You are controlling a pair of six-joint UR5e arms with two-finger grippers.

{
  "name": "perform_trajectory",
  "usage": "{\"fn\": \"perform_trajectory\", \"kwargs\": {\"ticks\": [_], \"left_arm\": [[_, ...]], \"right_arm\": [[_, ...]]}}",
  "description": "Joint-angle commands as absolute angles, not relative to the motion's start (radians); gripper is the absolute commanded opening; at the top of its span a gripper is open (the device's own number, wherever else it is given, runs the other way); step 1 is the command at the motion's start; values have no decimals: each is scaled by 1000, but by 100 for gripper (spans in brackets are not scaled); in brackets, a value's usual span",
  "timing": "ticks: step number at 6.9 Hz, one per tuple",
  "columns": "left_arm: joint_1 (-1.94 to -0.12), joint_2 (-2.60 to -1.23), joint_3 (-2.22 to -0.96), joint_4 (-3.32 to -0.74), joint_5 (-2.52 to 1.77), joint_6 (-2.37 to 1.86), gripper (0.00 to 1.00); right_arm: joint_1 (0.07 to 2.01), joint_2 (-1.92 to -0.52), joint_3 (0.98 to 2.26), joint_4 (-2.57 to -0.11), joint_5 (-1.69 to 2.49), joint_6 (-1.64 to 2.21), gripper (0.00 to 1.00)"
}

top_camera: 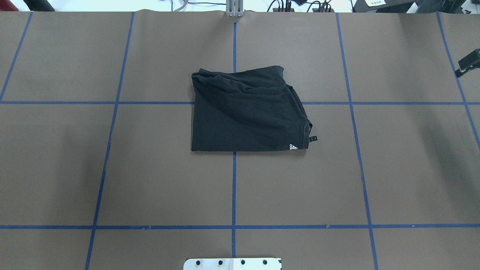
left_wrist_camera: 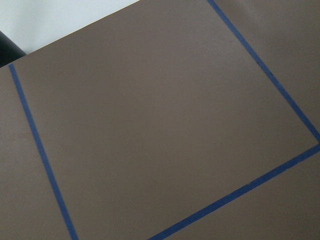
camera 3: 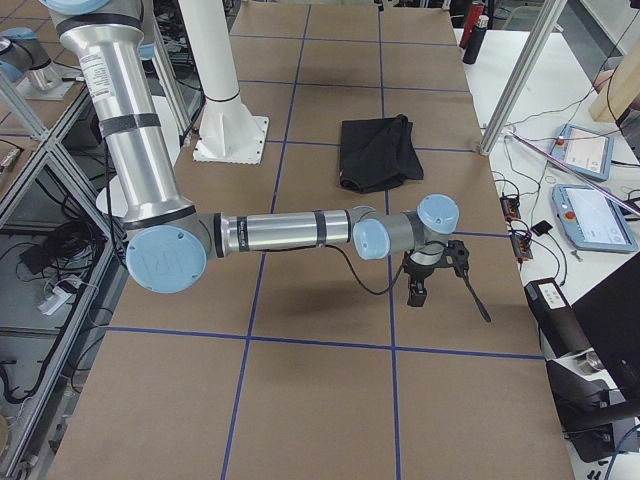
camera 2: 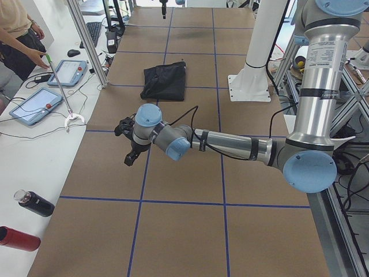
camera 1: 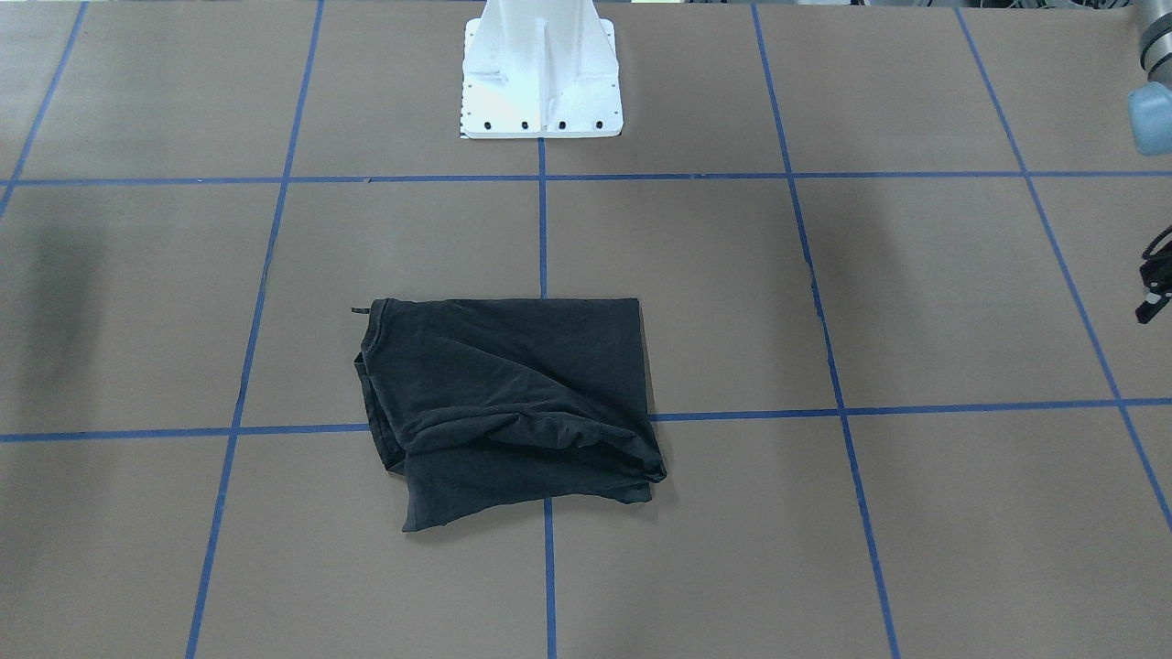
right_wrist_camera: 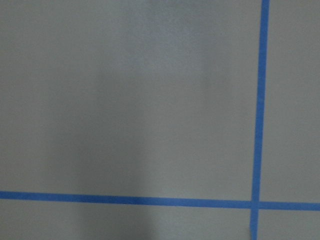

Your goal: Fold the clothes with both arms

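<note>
Black short-sleeved fabric T-shirt (top_camera: 247, 112) is lying folded mid-frame; we are judging its bunched upper edge likely to spring open. Of the black left gripper (camera 2: 130, 154) and right gripper (camera 3: 416, 290), we cannot tell the spread.

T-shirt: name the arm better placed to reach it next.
Right, narrowly. The T-shirt lies folded slightly to the robot's right of the centre tape line, so the right gripper probably has less to travel than the left gripper. Both hang far out at the sides.

Matt black cloth T-shirt (top_camera: 243, 112) on matt brown paper-like table (top_camera: 112, 168)
</note>
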State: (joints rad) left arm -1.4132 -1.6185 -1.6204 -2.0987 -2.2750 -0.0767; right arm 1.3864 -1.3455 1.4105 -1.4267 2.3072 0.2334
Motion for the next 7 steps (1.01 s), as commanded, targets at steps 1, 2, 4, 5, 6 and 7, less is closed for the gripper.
{"fn": "perform_trajectory", "kwargs": {"ticks": [1, 2, 4, 5, 6, 7], "left_arm": [[-1443, -1528, -1685, -2054, -2283, -67, 100], [-1448, -1452, -1765, -2042, -2280, -93, 100], [-1448, -1433, -1789, -2037, -2292, -182, 100], [-1448, -1431, -1795, -2023, -2333, -184, 100], [-1450, -1445, -1799, -1988, -2335, -186, 100], [-1448, -1454, -1787, -1965, -2330, -181, 100]], "right_arm": [[1431, -1449, 1497, -1428, 2304, 170, 100], [1431, -1547, 1584, -1428, 2286, 131, 100], [1433, -1621, 1695, -1454, 2261, 129, 100], [1428, -1614, 1716, -1512, 2260, 92, 100], [1454, -1592, 1720, -1605, 2260, 4, 100], [1459, -1569, 1720, -1656, 2257, -38, 100]]}}
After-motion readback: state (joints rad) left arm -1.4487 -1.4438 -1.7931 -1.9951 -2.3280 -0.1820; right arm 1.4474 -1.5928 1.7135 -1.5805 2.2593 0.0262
